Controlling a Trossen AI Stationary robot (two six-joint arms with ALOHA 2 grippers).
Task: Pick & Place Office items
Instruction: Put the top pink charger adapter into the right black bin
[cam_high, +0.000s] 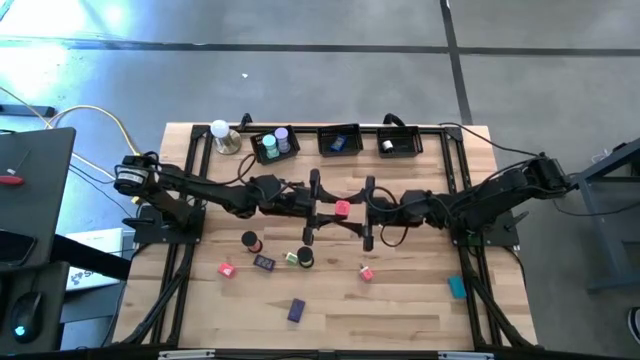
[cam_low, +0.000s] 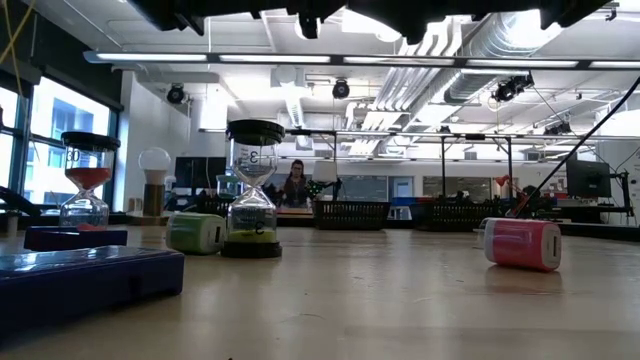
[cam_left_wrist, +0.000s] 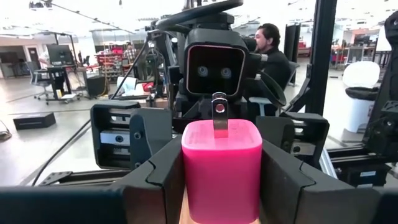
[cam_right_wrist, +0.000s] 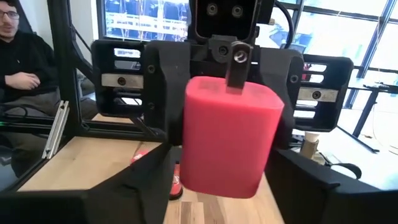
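The pink block (cam_high: 342, 209) sits at the centre of the high view, raised between the two arms. The left gripper (cam_high: 313, 208) is clamped on it, dark fingers (cam_left_wrist: 163, 177) pressed to both its sides. The right gripper (cam_high: 368, 211) faces it from the other side, fingers spread around the block; whether they touch it is hard to tell. Other office items lie scattered on the table (cam_high: 400, 310) below, with three black trays (cam_high: 338, 141) along the top edge.
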